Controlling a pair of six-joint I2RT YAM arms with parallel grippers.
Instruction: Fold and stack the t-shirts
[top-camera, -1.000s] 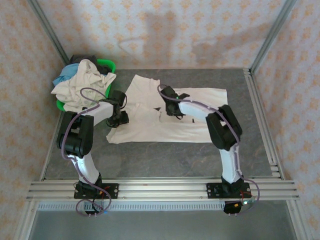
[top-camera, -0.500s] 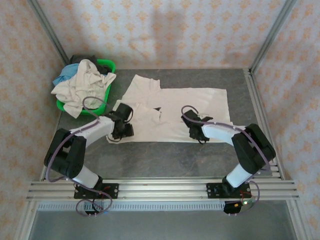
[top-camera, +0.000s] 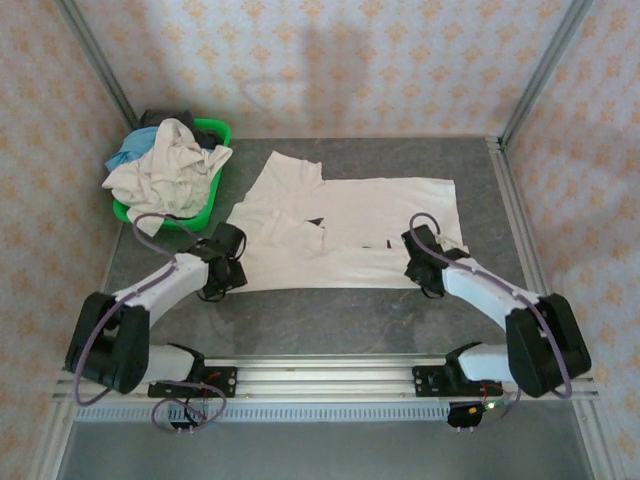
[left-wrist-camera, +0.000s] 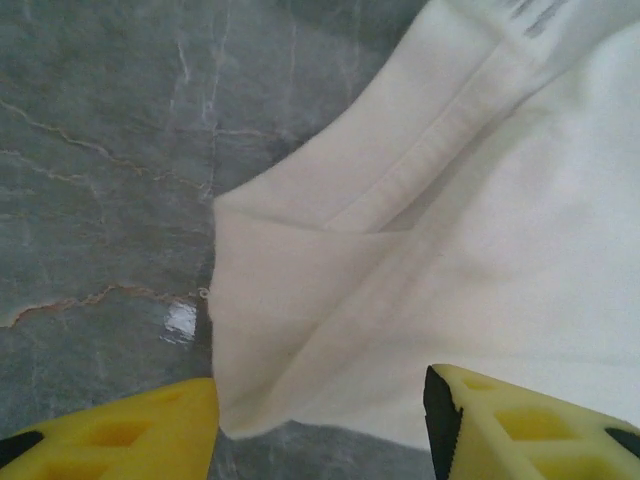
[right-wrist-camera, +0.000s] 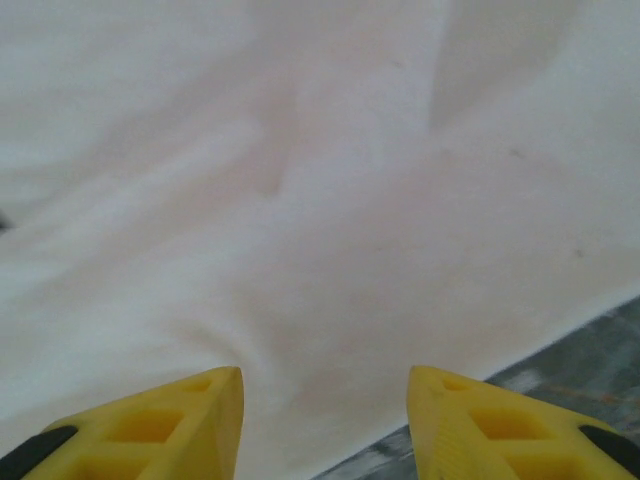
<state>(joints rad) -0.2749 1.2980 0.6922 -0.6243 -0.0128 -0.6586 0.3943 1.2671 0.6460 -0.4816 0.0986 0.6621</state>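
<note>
A white t-shirt (top-camera: 350, 215) lies spread across the middle of the grey stone-patterned table (top-camera: 330, 320), its collar end to the left and its hem to the right. Its near part is doubled over on itself, so the near edge runs as a straight fold. Small bits of a black print (top-camera: 316, 220) peep out along the seam where the layers meet. The left gripper (top-camera: 230, 270) sits low at the shirt's near left corner. Seen from its wrist, the yellow fingers (left-wrist-camera: 130, 430) stand apart, with the folded corner of the shirt (left-wrist-camera: 480, 250) lying flat on the table (left-wrist-camera: 100, 150) between them, so the jaws are parted and grip nothing. The right gripper (top-camera: 425, 270) is down at the near right part of the shirt, close to its near edge. From its own wrist, its yellow fingers (right-wrist-camera: 170, 420) are likewise spread over smooth white cloth (right-wrist-camera: 320, 200), with a sliver of table (right-wrist-camera: 590, 340) at the lower right and nothing pinched between them. Well off to the far left, a green plastic basket (top-camera: 218, 130) stands in the table's corner. A crumpled cream-white shirt (top-camera: 170, 170) is heaped in it and spills over the rim. A light blue shirt (top-camera: 125, 157) sits at its left and a dark shirt (top-camera: 160, 118) behind it. Aluminium rails (top-camera: 320, 375) run along the near edge, where both arms are bolted down.
</note>
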